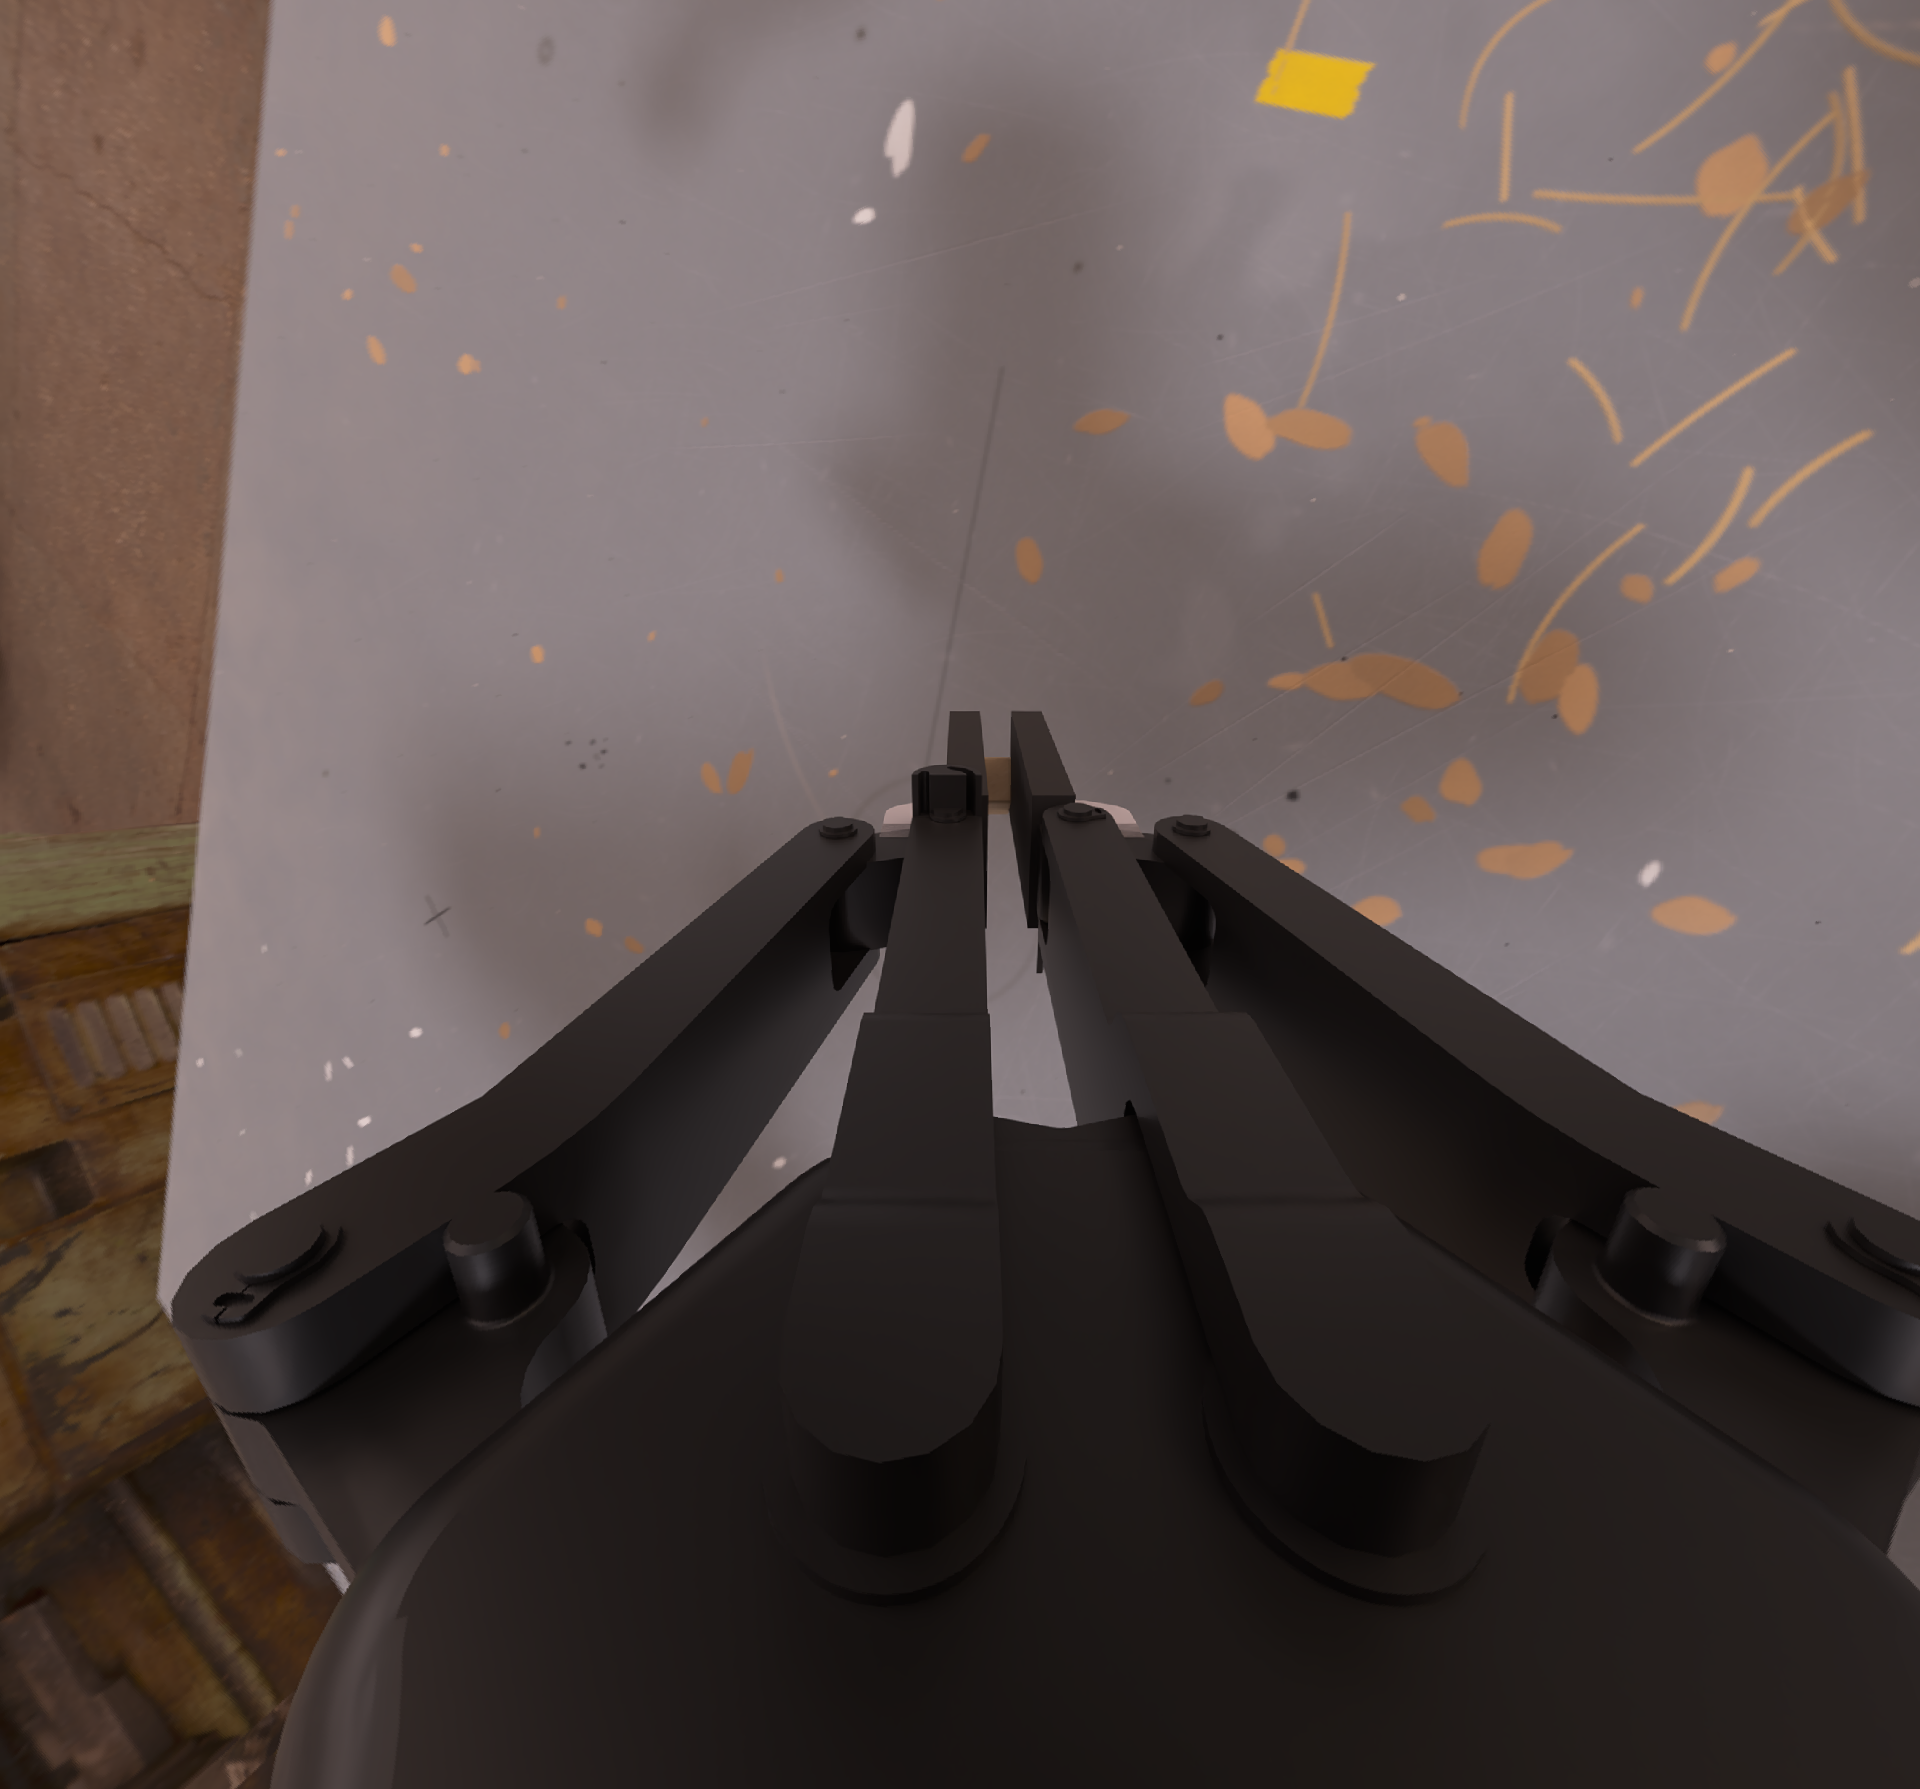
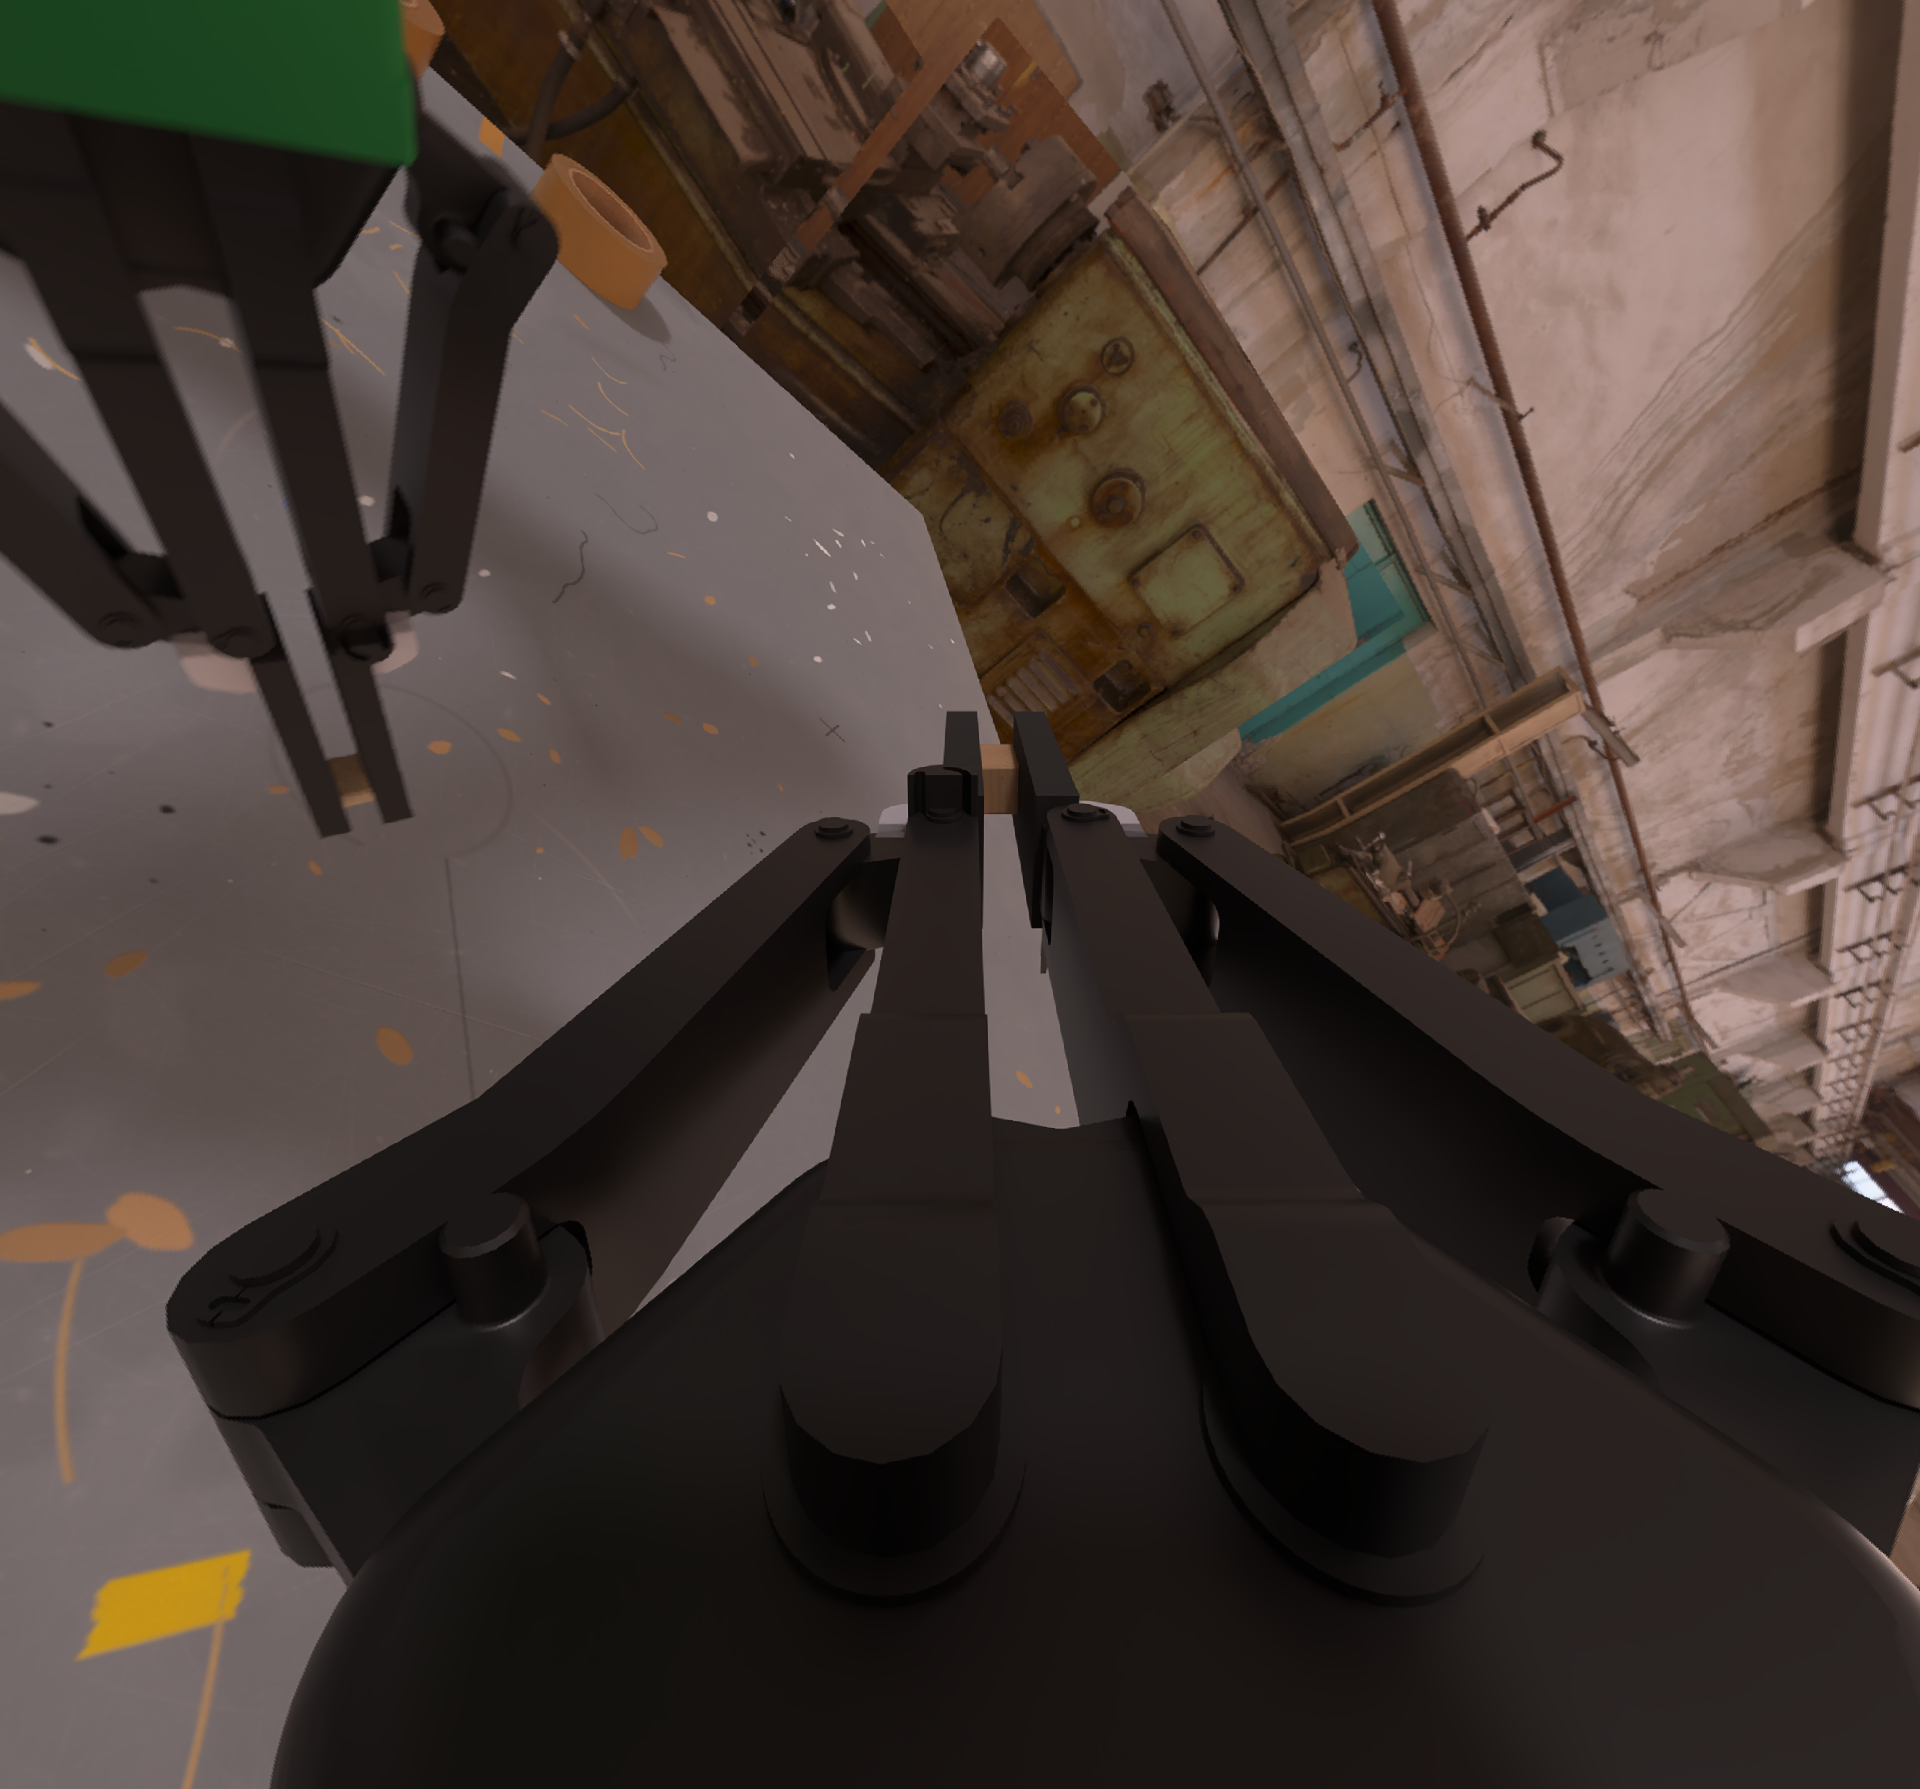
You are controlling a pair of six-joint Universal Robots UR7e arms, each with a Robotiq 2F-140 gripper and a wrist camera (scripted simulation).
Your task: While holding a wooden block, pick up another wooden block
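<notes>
My left gripper points down at the grey table and is shut on a small wooden block, of which only a pale sliver shows between the fingers. It also shows in the right wrist view, hanging above the table with that block between its fingertips. My right gripper is shut on another small wooden block and holds it in the air, tilted toward the table's edge and the workshop beyond.
A roll of tan tape stands on the table behind the left gripper. A yellow tape strip lies on the table, also in the right wrist view. The table's left edge is near. Rusty machinery stands beyond.
</notes>
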